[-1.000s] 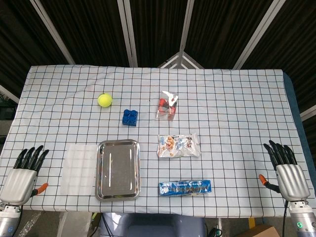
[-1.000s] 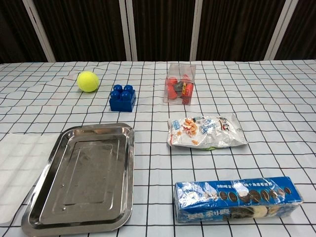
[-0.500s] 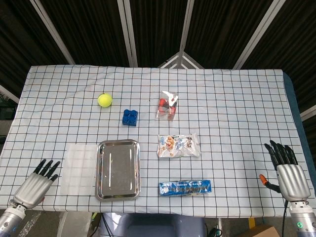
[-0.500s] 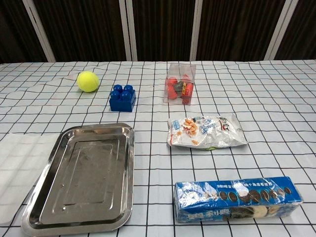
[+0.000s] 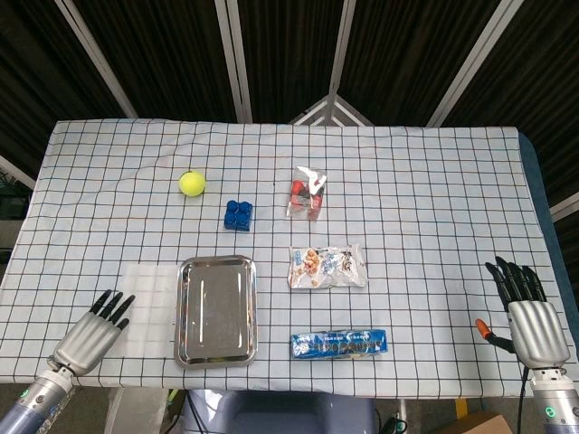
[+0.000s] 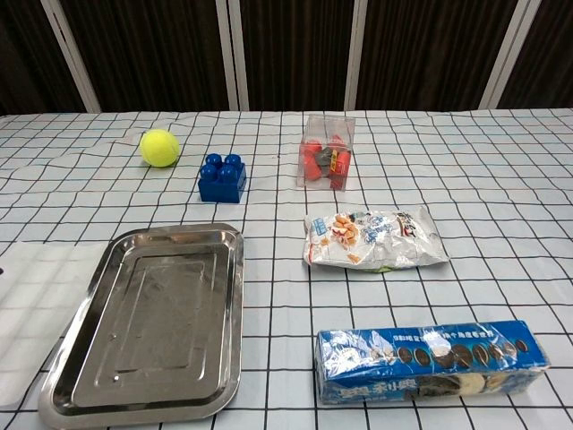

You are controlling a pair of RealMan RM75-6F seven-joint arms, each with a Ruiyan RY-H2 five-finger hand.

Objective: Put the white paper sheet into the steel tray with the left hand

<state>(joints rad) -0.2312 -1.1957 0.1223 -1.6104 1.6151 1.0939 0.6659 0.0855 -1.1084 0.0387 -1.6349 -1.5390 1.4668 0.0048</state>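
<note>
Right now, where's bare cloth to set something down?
Free: everything right of the snack bag and cookie pack, up to the right hand; also the far strip behind the tennis ball. Crowded: near-left, where left hand, paper sheet and steel tray sit close together.

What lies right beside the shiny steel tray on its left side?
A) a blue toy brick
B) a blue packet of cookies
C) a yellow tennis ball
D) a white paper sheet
D: the white paper sheet lies flat on the checked cloth along the left edge of the steel tray.
</note>
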